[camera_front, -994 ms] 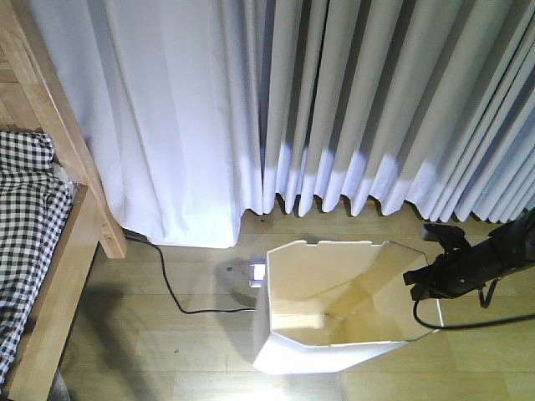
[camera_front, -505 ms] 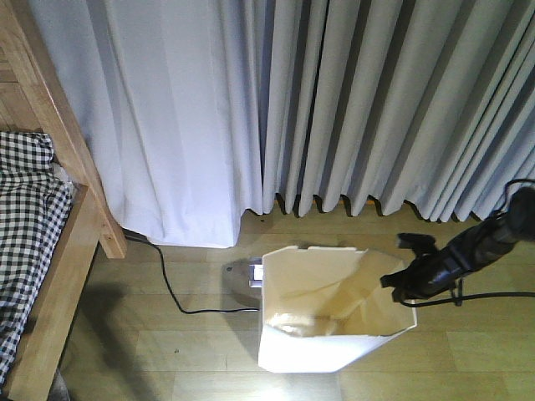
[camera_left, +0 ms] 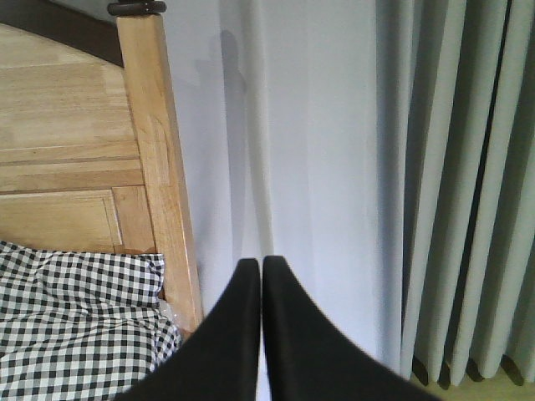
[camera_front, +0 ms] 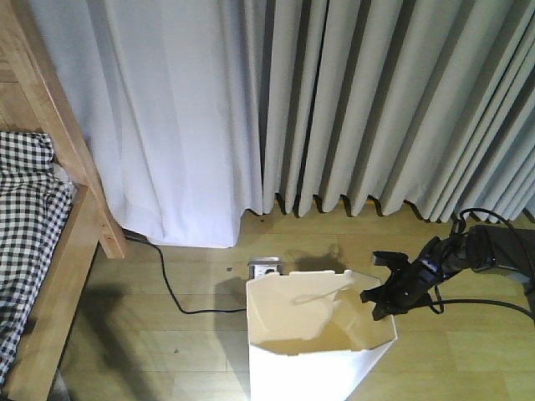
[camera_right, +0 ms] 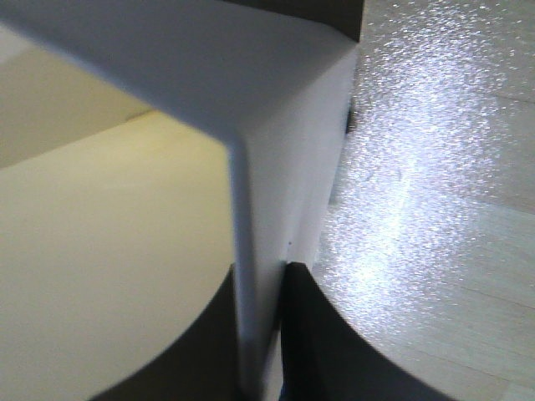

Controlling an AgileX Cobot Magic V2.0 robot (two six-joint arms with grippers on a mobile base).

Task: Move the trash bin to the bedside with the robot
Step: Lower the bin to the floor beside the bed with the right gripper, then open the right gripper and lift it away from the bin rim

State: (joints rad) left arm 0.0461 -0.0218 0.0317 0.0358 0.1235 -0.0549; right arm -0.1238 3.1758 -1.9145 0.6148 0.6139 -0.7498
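From my remote seat I count one white trash bin [camera_front: 313, 351], one wooden bed frame [camera_front: 63, 251] carrying one black-and-white checked bedding [camera_front: 23, 225], one black cable [camera_front: 180, 294] on the floor, one floor socket [camera_front: 266, 269], and one black tool, the right [camera_front: 383, 288] one.

The right arm [camera_front: 476, 251] comes in low from the right of the trash bin [camera_front: 318, 334], its black cables trailing behind it. The right gripper [camera_front: 386, 294] sits at the right rim of the bin, its two fingers pressed on the thin wall, one inside and one outside. The left gripper [camera_left: 262, 271] has its fingers together, tips touching.
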